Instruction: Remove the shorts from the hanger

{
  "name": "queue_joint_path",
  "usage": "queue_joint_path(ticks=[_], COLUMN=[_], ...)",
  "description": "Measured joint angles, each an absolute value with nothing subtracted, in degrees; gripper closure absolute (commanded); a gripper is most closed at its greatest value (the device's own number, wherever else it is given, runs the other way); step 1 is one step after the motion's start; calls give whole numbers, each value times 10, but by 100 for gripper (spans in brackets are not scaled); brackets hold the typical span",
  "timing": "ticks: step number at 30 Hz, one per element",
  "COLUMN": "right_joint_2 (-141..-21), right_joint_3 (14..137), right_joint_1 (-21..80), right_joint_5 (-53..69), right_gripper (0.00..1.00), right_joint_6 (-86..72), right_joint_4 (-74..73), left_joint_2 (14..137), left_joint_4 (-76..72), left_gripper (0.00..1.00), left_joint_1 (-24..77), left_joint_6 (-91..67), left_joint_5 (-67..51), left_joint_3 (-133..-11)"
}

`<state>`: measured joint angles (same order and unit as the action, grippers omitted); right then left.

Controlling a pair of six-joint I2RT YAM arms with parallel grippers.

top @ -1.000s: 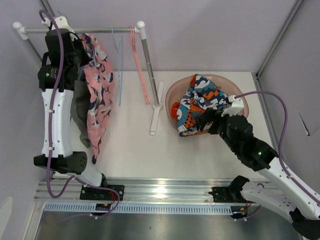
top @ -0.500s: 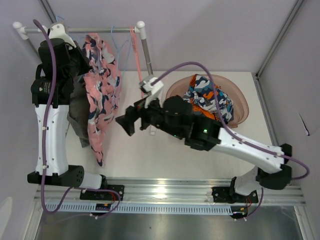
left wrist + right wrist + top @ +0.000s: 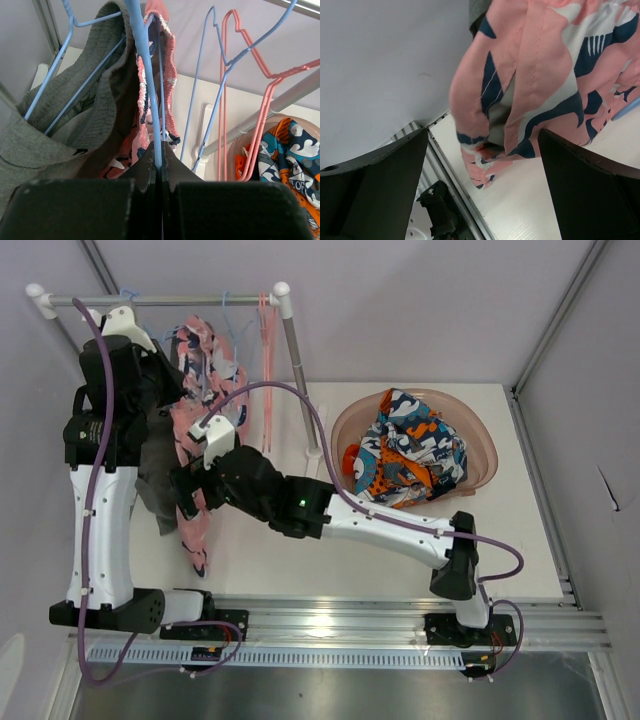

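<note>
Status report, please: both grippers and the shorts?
Left gripper shut on blue hanger. Right gripper open, facing shorts. Shorts not yet off hanger. Grey garment hangs alongside.

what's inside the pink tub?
A heap of blue, orange and white patterned fabric, with something plain orange at its left edge. The floor of the tub is covered; anything beneath can't be seen.

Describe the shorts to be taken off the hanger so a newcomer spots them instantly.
Find the metal clothes rail at the back left. Two garments hang from it; the one nearer the rail's middle is the pink fabric shorts on a blue wire hanger. Their navy-and-white print sets them apart from the plain grey knit garment alongside.
</note>
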<state>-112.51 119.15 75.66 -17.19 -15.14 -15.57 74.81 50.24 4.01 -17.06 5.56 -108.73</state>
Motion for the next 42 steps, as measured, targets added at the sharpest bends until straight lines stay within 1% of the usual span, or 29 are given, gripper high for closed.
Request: queue_joint_path(ticks=[3,5,7,8,9,10,12,16,20,23,28,32,37,42], right_joint_2=[-1154,-1161,-1167,-1169,-1171,-1172,-1172,-1167,-1126,-1072,-1014,-1007,-1010,-1059], right_joint_3=[1216,1217,1217,1217,1217,1215,1209,1173,1073,975,889,875,878,940], right_joint_1=[756,756,755,755,753,751,751,757,768,790,844,871,863,830], right_joint_5=[-183,-192,-199,-201,-201,-200,-195,-190,-190,-204,-236,-255,-268,-257], right_gripper=[1,5,24,36,62,77,100,100,100,100,100,100,100,100], right_joint_6=[-161,-165,-171,-174,-178,-180,-187,-204,-224,-244,-273,-288,-289,-278], right_joint_4=[-157,-157,-156,-156,-155,-153,-149,-121,-80,-60,-56,-63,-71,-79], left_joint_2=[739,734,730,728,726,723,720,719,719,719,719,726,726,710], left_joint_4=[501,500,499,498,497,495,489,488,504,518,530,532,534,521], left_gripper=[100,100,100,100,100,100,100,100,100,100,100,100,100,100], left_joint_1=[40,40,40,40,40,40,40,40,41,44,46,45,45,45], left_joint_6=[-171,-171,-171,-171,-171,-171,-171,-171,-171,-171,-170,-169,-170,-175], left_joint_5=[53,51,48,47,46,46,47,48,48,49,59,67,68,60], left_joint_3=[-1083,-1080,-1075,-1073,-1071,-1067,-1062,-1059,-1058,-1058,-1058,-1074,-1084,-1067])
